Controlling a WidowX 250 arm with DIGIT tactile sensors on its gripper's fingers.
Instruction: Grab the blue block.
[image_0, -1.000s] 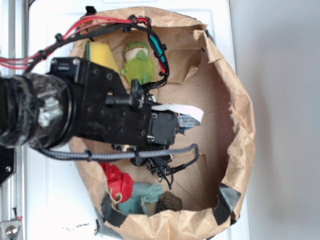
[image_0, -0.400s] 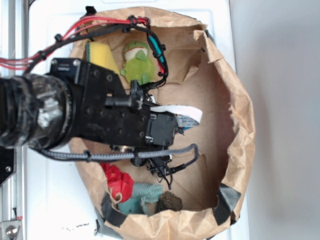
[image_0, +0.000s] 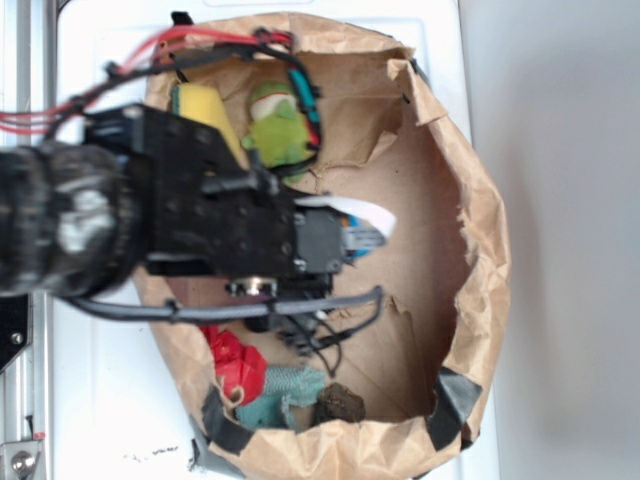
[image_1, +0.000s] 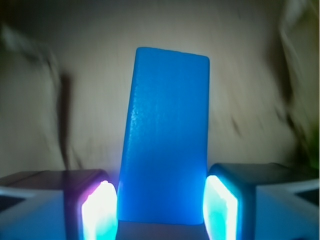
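One tool pinching blue block above brown paper floor.

Bright exterior; dim, blurred, glaring wrist view

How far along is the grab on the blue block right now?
Done: the gripper is lined up, with the blue block standing between its two fingers in the wrist view. In hand: the lift; the pads sit right at the block's sides. Left: finishing the lift out of the paper bag, where the arm hides the block in the exterior view.
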